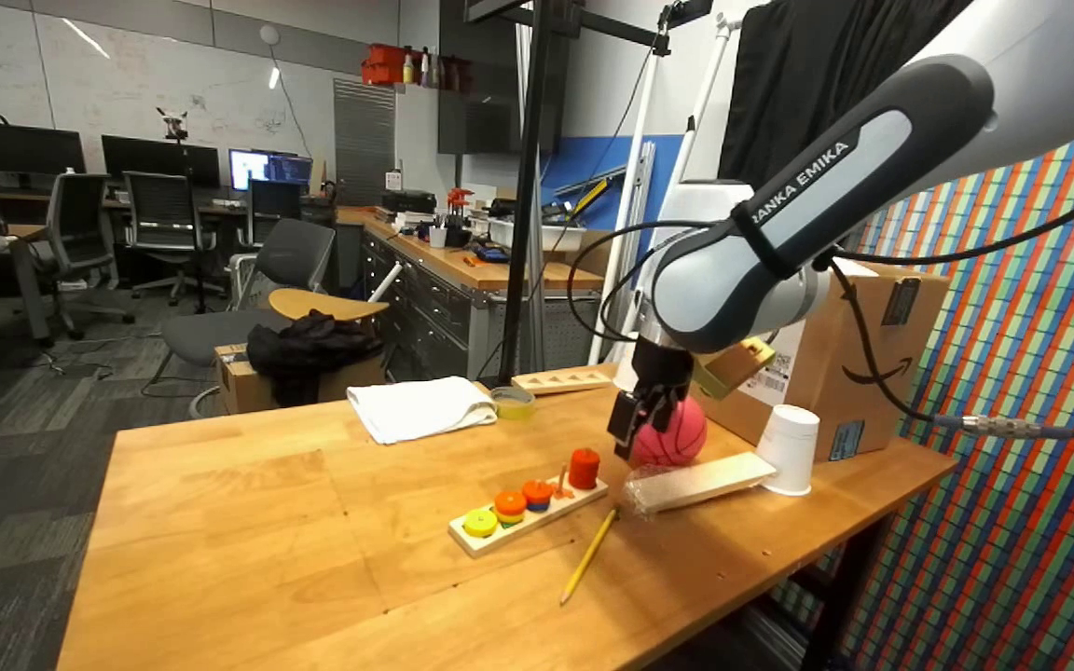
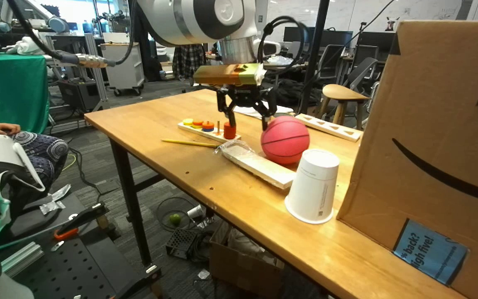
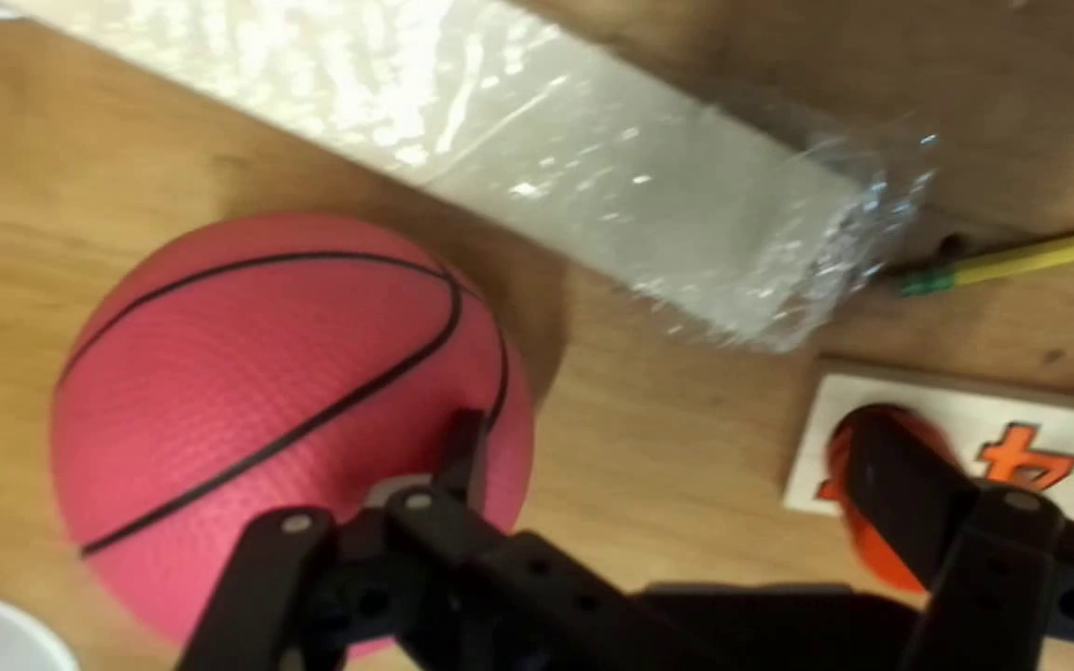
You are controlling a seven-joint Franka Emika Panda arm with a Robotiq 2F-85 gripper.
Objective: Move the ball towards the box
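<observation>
The pink ball with black lines (image 1: 686, 436) rests on the table, and it also shows in an exterior view (image 2: 285, 140) and large in the wrist view (image 3: 248, 391). The cardboard box (image 1: 863, 359) stands on the table beyond the ball, large in an exterior view (image 2: 434, 124). My gripper (image 2: 248, 126) is open, pointing down, with nothing between its fingers. In the wrist view its jaws (image 3: 672, 438) are wide apart. One finger is at the ball's edge; whether it touches cannot be told. The other finger is over the red stack (image 2: 230, 131) of the peg toy (image 1: 537, 517).
A plastic-wrapped plank (image 2: 259, 164) lies beside the ball. An upside-down white cup (image 2: 315, 182) stands between plank and box. A yellow pencil (image 1: 588, 557) lies near the peg toy. A white cloth (image 1: 420, 408), tape roll (image 1: 514, 403) and wooden rack (image 2: 328, 126) lie further off.
</observation>
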